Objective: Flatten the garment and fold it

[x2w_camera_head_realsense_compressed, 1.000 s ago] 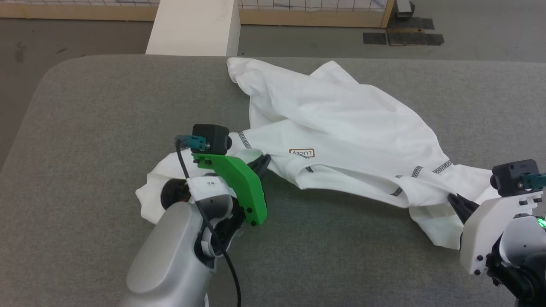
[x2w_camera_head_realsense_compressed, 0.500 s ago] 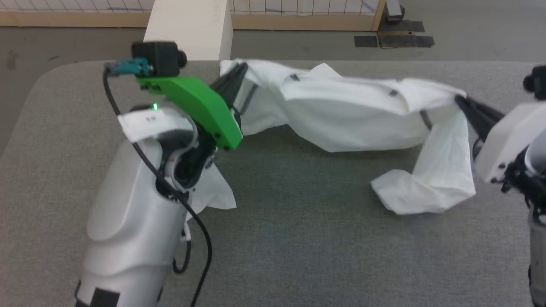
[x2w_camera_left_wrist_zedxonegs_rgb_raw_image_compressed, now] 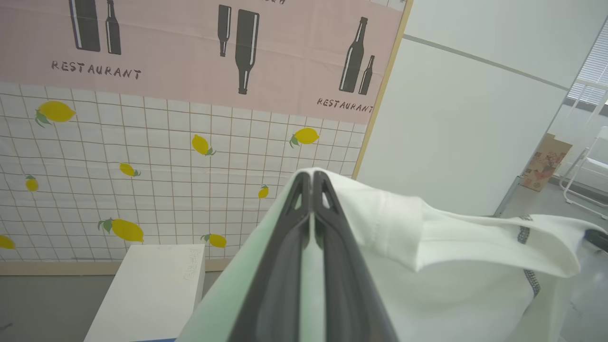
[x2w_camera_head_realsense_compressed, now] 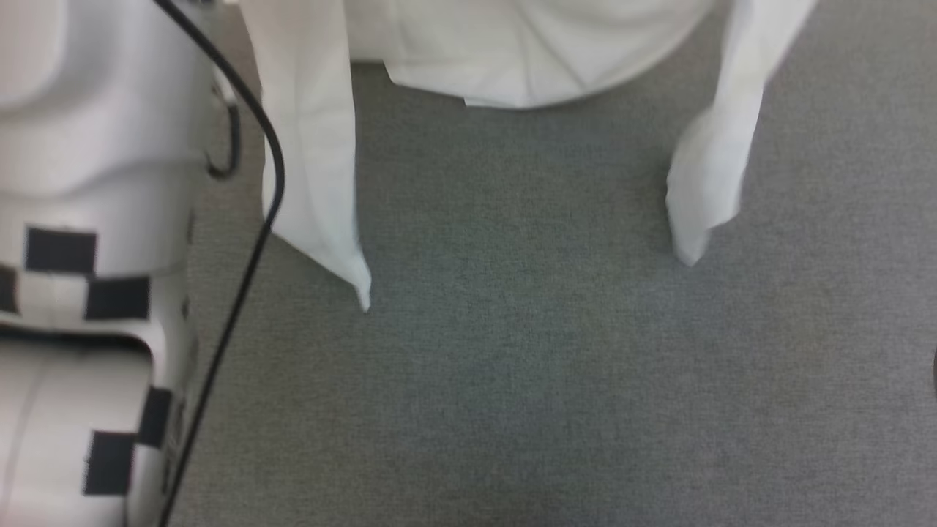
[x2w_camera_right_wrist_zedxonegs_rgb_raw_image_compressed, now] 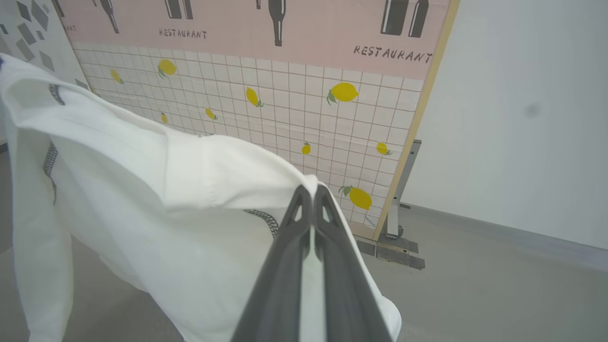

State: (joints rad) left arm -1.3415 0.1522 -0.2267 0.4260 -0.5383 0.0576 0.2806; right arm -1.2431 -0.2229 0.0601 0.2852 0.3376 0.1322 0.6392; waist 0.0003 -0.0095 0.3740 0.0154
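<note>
The white garment (x2w_camera_head_realsense_compressed: 527,51) hangs in the air above the grey table (x2w_camera_head_realsense_compressed: 512,366). Its two sleeves dangle down, one at the left (x2w_camera_head_realsense_compressed: 315,161) and one at the right (x2w_camera_head_realsense_compressed: 721,161), their tips near the table top. In the left wrist view my left gripper (x2w_camera_left_wrist_zedxonegs_rgb_raw_image_compressed: 311,178) is shut on an upper edge of the garment (x2w_camera_left_wrist_zedxonegs_rgb_raw_image_compressed: 427,256), which stretches away to the right. In the right wrist view my right gripper (x2w_camera_right_wrist_zedxonegs_rgb_raw_image_compressed: 312,192) is shut on the other upper edge of the garment (x2w_camera_right_wrist_zedxonegs_rgb_raw_image_compressed: 156,199), which spreads to the left. Grey stitched seams show on the cloth.
My pale left arm (x2w_camera_head_realsense_compressed: 80,219) with its black cable (x2w_camera_head_realsense_compressed: 249,241) stands at the left of the head view. A white box (x2w_camera_left_wrist_zedxonegs_rgb_raw_image_compressed: 147,294) sits beyond the table before a lemon-patterned screen (x2w_camera_left_wrist_zedxonegs_rgb_raw_image_compressed: 142,156). That screen's wheeled foot (x2w_camera_right_wrist_zedxonegs_rgb_raw_image_compressed: 396,223) stands on the floor.
Both grippers have lifted the garment off the table, so it now hangs with the sleeves dangling. The head camera has tilted down towards the table.
</note>
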